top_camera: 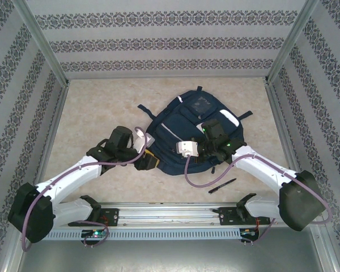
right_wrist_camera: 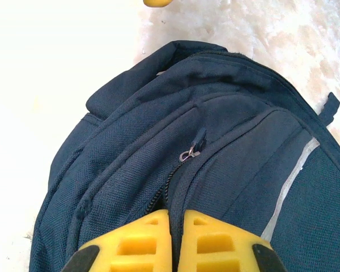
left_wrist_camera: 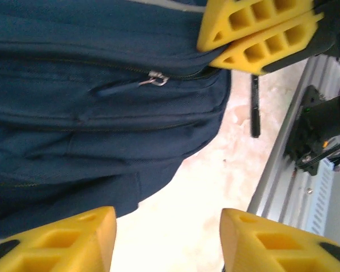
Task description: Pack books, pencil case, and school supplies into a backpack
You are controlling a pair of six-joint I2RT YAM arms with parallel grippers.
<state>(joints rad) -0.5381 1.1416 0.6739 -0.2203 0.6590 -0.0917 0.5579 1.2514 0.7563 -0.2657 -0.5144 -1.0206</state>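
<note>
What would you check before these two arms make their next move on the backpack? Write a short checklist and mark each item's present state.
1. Left gripper open and empty: ok. Its jaws stand apart over the table at the edge of the backpack.
2. Right gripper shut at the zipper seam: ok. Whether it pinches fabric: cannot tell.
3. Zipper pull exposed and reachable: ok. It lies apart from both grippers.
4. Backpack mouth open for loading: not ok. The panels lie together.
5. Pen packed: not ok. It lies on the table beside the backpack.
</note>
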